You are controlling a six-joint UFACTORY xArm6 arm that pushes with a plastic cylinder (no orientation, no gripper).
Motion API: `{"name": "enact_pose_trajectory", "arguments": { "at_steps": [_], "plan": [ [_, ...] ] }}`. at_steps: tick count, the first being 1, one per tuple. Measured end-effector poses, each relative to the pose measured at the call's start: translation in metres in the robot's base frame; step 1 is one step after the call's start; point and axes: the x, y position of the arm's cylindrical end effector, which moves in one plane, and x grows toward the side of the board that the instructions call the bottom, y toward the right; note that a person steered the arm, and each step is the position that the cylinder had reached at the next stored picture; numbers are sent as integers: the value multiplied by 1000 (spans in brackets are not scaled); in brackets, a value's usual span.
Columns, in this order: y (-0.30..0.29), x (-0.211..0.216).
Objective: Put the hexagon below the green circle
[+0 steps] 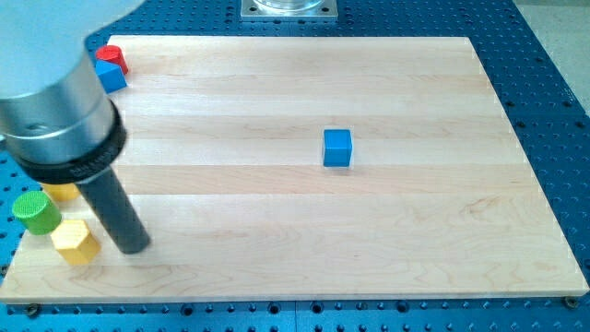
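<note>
wooden board (277, 92): two blue blocks, one yellow hexagon (75, 242).

The hexagon (75, 242) lies just below-right of the circle (35, 212) at the surface's (277, 240) lower-left corner; my tip (134, 247) stands just right of it; one cube (337, 148) sits alone mid-surface
</note>
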Motion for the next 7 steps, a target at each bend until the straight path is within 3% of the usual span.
{"name": "enact_pose_trajectory", "arguments": {
  "at_steps": [5, 7],
  "plan": [
    [-89, 31],
    [-99, 43]
  ]
}}
